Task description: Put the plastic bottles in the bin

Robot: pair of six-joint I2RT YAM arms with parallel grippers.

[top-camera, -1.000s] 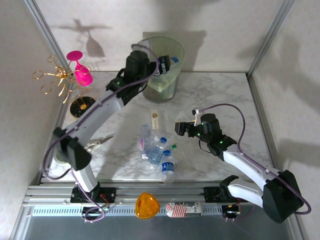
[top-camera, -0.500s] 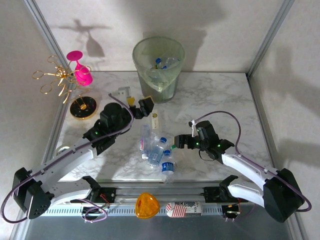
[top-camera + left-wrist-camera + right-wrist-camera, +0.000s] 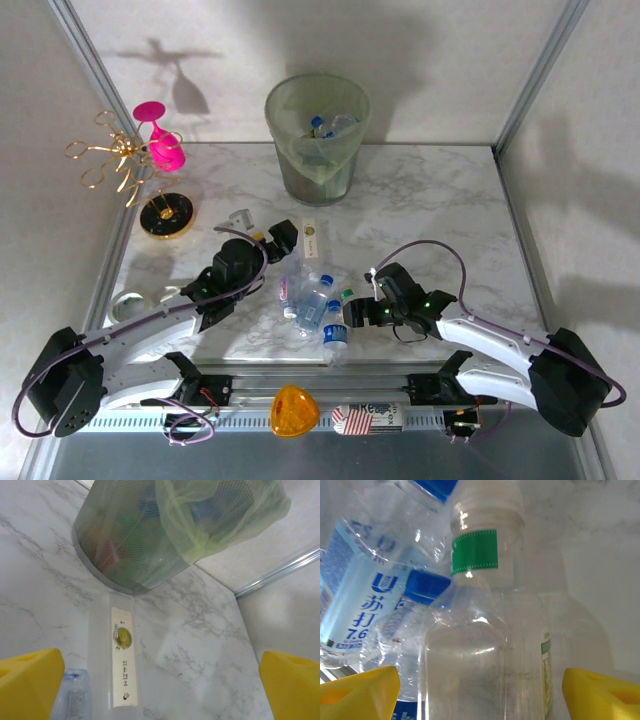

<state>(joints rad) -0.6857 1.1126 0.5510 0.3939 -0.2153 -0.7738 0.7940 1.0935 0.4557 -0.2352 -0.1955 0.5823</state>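
The bin (image 3: 317, 140) stands at the back of the table with several bottles inside; the left wrist view shows its mesh wall (image 3: 125, 545) and green liner. Several plastic bottles (image 3: 312, 303) lie in a pile at the front centre. A pale flat bottle (image 3: 312, 238) with a cream label lies apart, just ahead of my open left gripper (image 3: 283, 238), and it also reaches in below that gripper (image 3: 160, 685) as the pale bottle (image 3: 122, 665). My right gripper (image 3: 480, 695) straddles a clear bottle (image 3: 485, 645) with a green band, fingertips (image 3: 602, 695) still off its sides.
A pink goblet (image 3: 160, 140) hangs on a gold rack (image 3: 115, 160) at the back left, above a gold and black disc (image 3: 166, 213). Blue-labelled bottles (image 3: 360, 595) press against the clear one on its left. An orange object (image 3: 295, 410) sits on the front rail.
The left arm has pulled back from the bin and come down near the pale bottle. The right gripper has moved left and nearer onto the pile, its jaws narrowing around the clear bottle.
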